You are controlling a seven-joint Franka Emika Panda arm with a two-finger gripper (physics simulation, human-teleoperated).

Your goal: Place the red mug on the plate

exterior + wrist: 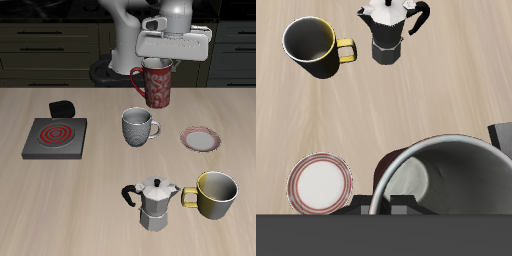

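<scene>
Red mug [157,85] hanging clear above the bench [100,175], rim gripped by the jaws of the gripper [160,63], upright so it can go down flat. Plate [202,138] bare on the bench toward 4 o'clock of the mug, near but not yet under it. Grey-white mug [138,127] just beside the path; yellow mug [217,195] and moka pot [154,203] farther off at 6 o'clock.

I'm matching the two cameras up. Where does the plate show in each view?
Exterior view: the plate lies on the table beside the grey-white mug, behind the yellow mug.
Wrist view: the plate lies beside the red mug.
Shared landmark: the moka pot beside the yellow mug.
</scene>
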